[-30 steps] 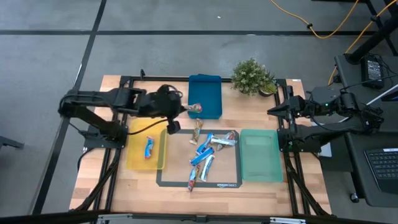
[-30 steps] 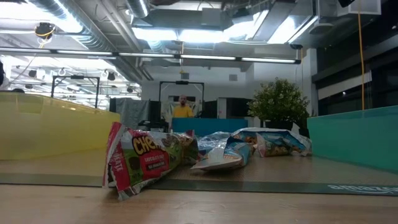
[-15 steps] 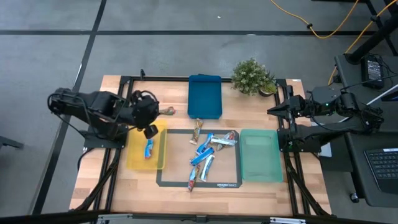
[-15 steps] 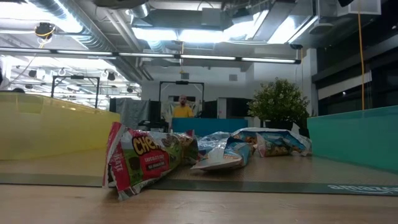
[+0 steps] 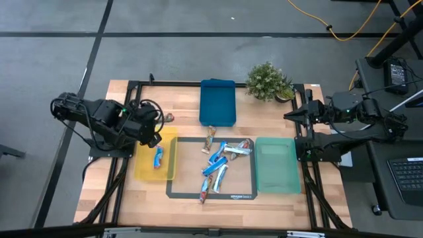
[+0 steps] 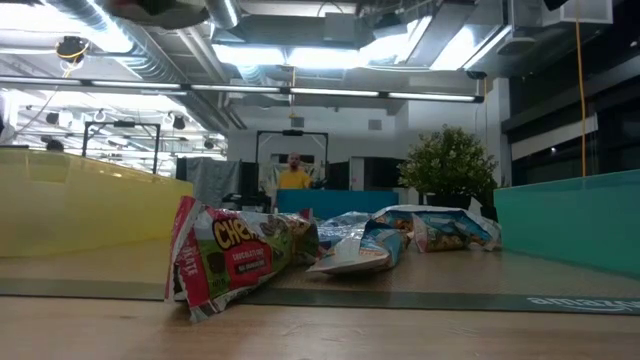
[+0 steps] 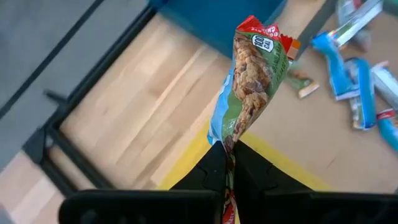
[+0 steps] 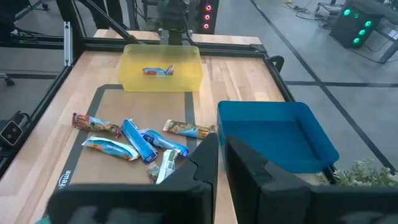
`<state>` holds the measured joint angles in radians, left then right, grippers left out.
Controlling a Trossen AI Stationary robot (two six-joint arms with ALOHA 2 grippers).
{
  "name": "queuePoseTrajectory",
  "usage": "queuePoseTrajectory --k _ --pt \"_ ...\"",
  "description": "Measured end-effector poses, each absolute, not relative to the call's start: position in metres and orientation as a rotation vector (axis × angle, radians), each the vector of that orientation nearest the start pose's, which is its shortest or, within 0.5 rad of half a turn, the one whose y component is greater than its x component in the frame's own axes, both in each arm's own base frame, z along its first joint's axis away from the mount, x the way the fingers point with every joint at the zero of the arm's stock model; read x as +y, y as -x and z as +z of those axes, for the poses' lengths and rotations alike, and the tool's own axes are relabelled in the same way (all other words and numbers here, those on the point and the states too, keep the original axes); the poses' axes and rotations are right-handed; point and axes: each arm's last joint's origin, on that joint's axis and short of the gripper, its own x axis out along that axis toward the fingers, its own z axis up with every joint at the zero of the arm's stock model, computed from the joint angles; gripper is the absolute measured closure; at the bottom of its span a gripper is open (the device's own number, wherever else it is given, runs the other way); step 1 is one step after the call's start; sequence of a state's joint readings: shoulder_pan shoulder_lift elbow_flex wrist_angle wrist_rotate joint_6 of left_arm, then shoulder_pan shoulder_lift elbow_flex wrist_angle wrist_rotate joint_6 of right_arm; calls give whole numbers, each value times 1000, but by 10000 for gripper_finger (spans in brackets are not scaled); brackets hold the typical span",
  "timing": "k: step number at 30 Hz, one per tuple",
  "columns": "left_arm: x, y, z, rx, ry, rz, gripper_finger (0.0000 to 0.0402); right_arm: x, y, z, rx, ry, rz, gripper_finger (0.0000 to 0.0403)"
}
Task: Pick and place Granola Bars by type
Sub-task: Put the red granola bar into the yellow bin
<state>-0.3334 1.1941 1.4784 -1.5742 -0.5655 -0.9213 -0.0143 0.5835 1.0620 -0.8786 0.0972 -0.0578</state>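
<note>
My left gripper is shut on a granola bar in a green and red wrapper. It holds the bar above the far edge of the yellow tray, left of the blue tray. One blue-and-white bar lies in the yellow tray. Several more bars, blue-and-white and silvery with red, lie on the dark mat. My right gripper waits shut at the table's right edge, above the green tray's far end. My left gripper pinches the bar's near end between its two fingers. It comes slanting down from the table's left side. The bar sticks out past the fingertips in line with the fingers. It is lifted clear of the table and trays.
A potted plant stands at the far edge, right of the blue tray. In the low view a red and green bar lies nearest, between the yellow wall and the green wall. A person stands far behind the table.
My left gripper has drawn back from the blue tray's near left corner toward the table's left edge. It has turned and tipped as it went, staying shut on the bar. The bar has come along, lifted clear.
</note>
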Motion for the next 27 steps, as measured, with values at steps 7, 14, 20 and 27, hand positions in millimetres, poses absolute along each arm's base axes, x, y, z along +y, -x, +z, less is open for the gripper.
queuePoseTrajectory --k 7,14,20,27 --pt "-49 -162 354 1012 283 711 391 -4 -78 377 403 71 -99 369" --pt "-62 -165 302 1128 352 701 391 -4 -78 377 403 70 -99 369" --pt "-73 -163 278 1199 414 654 394 -4 -78 377 403 71 -98 369" --pt "-96 -164 255 1210 457 476 394 -4 -78 377 404 73 -98 369"
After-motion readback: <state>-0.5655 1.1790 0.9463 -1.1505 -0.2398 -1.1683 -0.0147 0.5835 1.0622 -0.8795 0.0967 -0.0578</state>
